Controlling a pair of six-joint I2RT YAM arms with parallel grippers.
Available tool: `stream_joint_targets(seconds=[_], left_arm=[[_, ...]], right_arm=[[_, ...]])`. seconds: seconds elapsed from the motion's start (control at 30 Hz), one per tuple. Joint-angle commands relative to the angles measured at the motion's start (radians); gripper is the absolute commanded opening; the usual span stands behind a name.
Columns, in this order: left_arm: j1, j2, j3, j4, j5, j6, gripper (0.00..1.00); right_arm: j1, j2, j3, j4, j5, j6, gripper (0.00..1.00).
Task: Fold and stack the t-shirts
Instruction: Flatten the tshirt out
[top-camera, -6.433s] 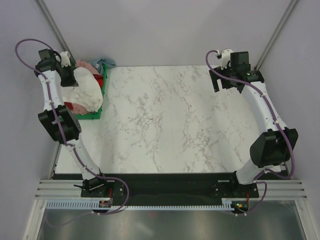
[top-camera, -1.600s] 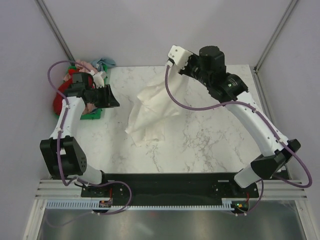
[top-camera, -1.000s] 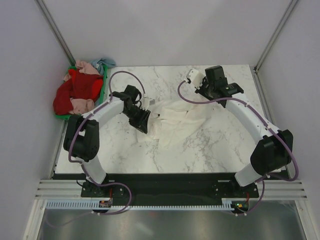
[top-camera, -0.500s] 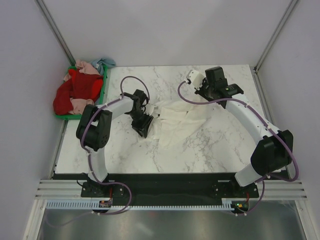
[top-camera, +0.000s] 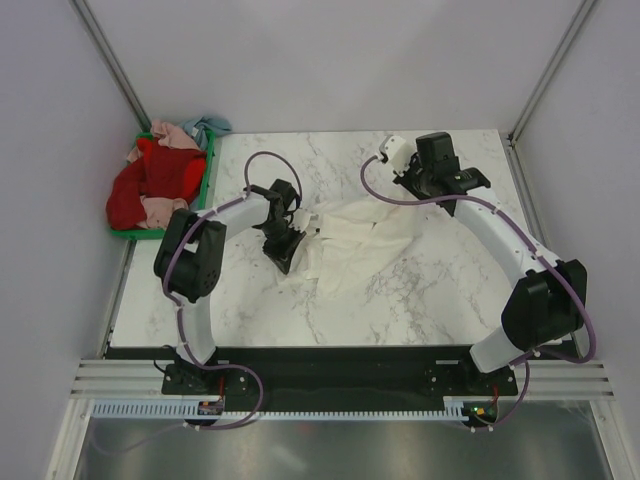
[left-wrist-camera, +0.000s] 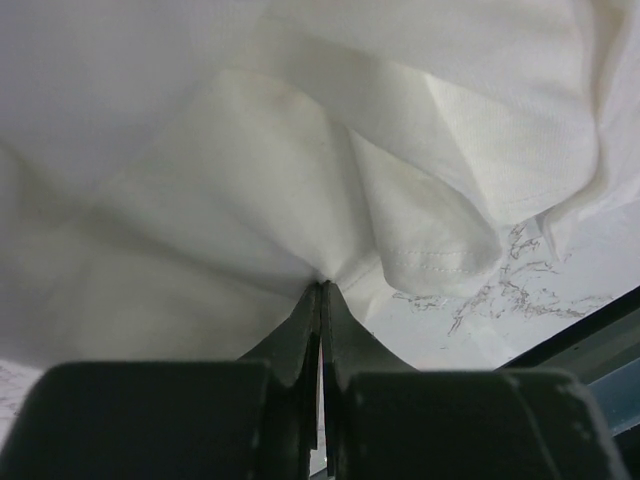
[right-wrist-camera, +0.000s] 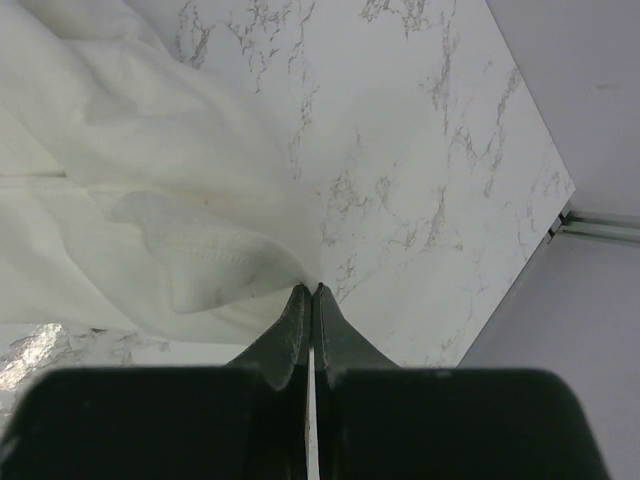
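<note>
Pinching white shirt (top-camera: 350, 240) at both ends: left fingers (left-wrist-camera: 296, 335) on left hem, right fingers (right-wrist-camera: 290, 335) on far-right edge. Bunched between them; likely needs pulling apart.

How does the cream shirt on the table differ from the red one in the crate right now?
The cream-white shirt lies on the marble table; the red shirt is heaped in the green crate, spilling over its rim. The left gripper and right gripper pinch the cream-white shirt; nothing holds the red shirt. Both are crumpled, unfolded.
</note>
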Motion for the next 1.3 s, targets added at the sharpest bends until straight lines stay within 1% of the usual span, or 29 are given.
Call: stream_joint_targets(seconds=[0.0,0.03,0.13,0.17,0.4,0.5,0.57,0.63,0.67,0.7,0.73,0.77,0.8,0.87,0.9,0.93,0.97,1.07,1.13,1.17,1.27], left_arm=[[-0.006,-0.071,0.016,-0.004,-0.046,0.062,0.02],[-0.006,-0.129,0.033,-0.012,-0.056,0.068,0.02],[-0.003,-0.24,0.07,-0.043,-0.105,0.116,0.02],[0.003,-0.315,0.08,-0.058,-0.121,0.13,0.02],[0.063,-0.519,0.212,-0.086,-0.231,0.22,0.02],[0.083,-0.594,0.231,-0.081,-0.25,0.222,0.02],[0.095,-0.631,0.242,-0.077,-0.25,0.219,0.02],[0.095,-0.67,0.229,-0.077,-0.228,0.237,0.02],[0.095,-0.674,0.214,-0.077,-0.184,0.252,0.02],[0.094,-0.667,0.17,-0.078,-0.167,0.257,0.05],[0.094,-0.654,0.145,-0.078,-0.143,0.251,0.12],[0.089,-0.636,0.119,-0.072,-0.118,0.243,0.19],[0.083,-0.619,0.063,-0.061,-0.074,0.231,0.3],[0.06,-0.55,0.024,-0.029,-0.043,0.217,0.35],[0.049,-0.521,0.012,-0.024,-0.026,0.21,0.43],[0.036,-0.481,0.004,-0.018,-0.024,0.205,0.49],[0.014,-0.414,0.004,0.0,-0.029,0.202,0.49],[-0.003,-0.281,0.05,0.04,-0.038,0.15,0.49],[-0.02,-0.228,0.1,0.055,-0.044,0.134,0.48],[-0.024,-0.167,0.12,0.057,-0.056,0.118,0.48],[-0.044,-0.061,0.2,0.055,-0.084,0.072,0.48]], right_arm=[[-0.023,0.003,0.007,0.048,-0.005,0.042,0.0],[-0.028,-0.002,0.02,0.051,-0.004,0.05,0.0],[-0.049,-0.019,0.066,0.051,-0.011,0.084,0.0],[-0.054,-0.025,0.08,0.051,-0.016,0.091,0.0],[-0.074,-0.123,0.151,0.024,-0.062,0.154,0.0],[-0.078,-0.212,0.139,-0.007,-0.085,0.176,0.0],[-0.078,-0.301,0.104,-0.018,-0.082,0.19,0.0],[-0.077,-0.385,0.05,-0.033,-0.083,0.202,0.0],[-0.077,-0.404,0.027,-0.044,-0.086,0.206,0.0],[-0.078,-0.428,-0.026,-0.053,-0.076,0.213,0.0],[-0.078,-0.433,-0.05,-0.051,-0.07,0.222,0.0],[-0.078,-0.43,-0.068,-0.05,-0.07,0.229,0.0],[-0.078,-0.422,-0.082,-0.051,-0.076,0.234,0.0],[-0.078,-0.393,-0.091,-0.048,-0.105,0.234,0.0],[-0.077,-0.381,-0.088,-0.048,-0.108,0.234,0.0],[-0.077,-0.357,-0.076,-0.045,-0.113,0.231,0.0],[-0.078,-0.346,-0.068,-0.045,-0.119,0.227,0.0],[-0.078,-0.315,-0.039,-0.047,-0.119,0.211,0.0],[-0.077,-0.303,-0.03,-0.045,-0.12,0.21,0.0],[-0.077,-0.301,-0.029,-0.047,-0.122,0.21,0.0],[-0.078,-0.293,-0.029,-0.045,-0.129,0.216,0.0]])
